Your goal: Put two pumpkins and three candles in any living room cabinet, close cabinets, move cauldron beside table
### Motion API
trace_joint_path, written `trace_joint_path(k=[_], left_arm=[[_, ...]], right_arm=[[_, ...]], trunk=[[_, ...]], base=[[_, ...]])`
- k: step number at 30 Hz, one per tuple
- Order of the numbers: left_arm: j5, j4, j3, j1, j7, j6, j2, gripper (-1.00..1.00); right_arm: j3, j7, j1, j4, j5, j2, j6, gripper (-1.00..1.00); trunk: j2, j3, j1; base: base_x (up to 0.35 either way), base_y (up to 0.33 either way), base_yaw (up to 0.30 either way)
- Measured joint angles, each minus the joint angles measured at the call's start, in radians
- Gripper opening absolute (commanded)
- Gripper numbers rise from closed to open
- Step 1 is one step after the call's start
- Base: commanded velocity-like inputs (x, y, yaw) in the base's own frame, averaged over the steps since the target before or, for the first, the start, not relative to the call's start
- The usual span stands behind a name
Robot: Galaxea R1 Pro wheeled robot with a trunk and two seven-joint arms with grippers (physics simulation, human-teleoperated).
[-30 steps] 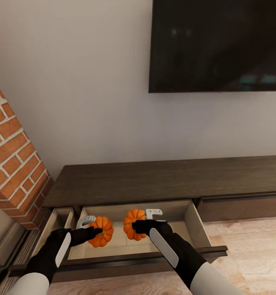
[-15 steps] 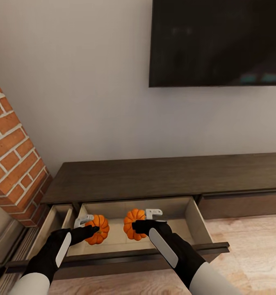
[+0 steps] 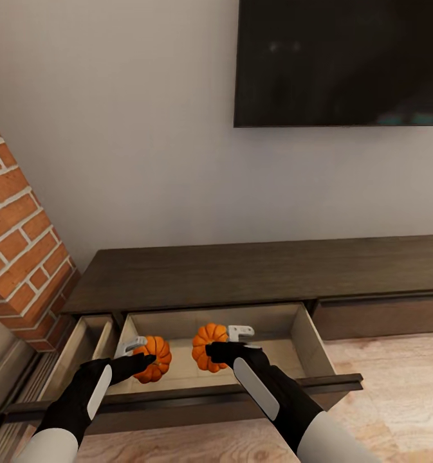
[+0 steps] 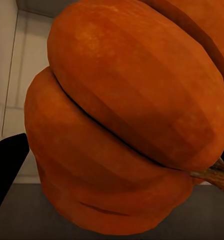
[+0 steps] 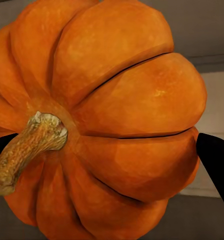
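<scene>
Pumpkins (image 3: 153, 358) clawed over open cabinet (image 3: 242, 276)

Ahead of you, pale grey wall (image 3: 132, 141), dark wall-mounted screen (image 3: 341, 61), brick column (image 3: 20, 231), light wood floor (image 3: 396, 399).

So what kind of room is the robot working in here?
Most likely a living room: a dark flat screen hangs on the wall above a long low wooden cabinet, beside a brick column.

Open cabinet (image 3: 242, 276) drawer, bare beige floor right of both pumpkins (image 3: 210, 344).
</scene>
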Motion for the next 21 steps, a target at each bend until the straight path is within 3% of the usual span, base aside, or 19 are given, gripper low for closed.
trace_joint_path(k=[10, 21], left_arm=[[0.0, 0.0, 0.0, 0.0, 0.001, 0.0, 0.0, -1.0], [0.005, -0.004, 0.0, 0.0, -0.001, 0.001, 0.0, -1.0]], right_arm=[[-0.001, 0.0, 0.0, -0.007, 0.0, -0.001, -0.003, -1.0], [-0.001, 0.0, 0.0, -0.008, 0.0, -0.001, -0.004, -1.0]], trunk=[[-0.07, -0.031, 0.038], [-0.07, -0.031, 0.038]], base=[[0.0, 0.0, 0.0], [0.001, 0.0, 0.0]])
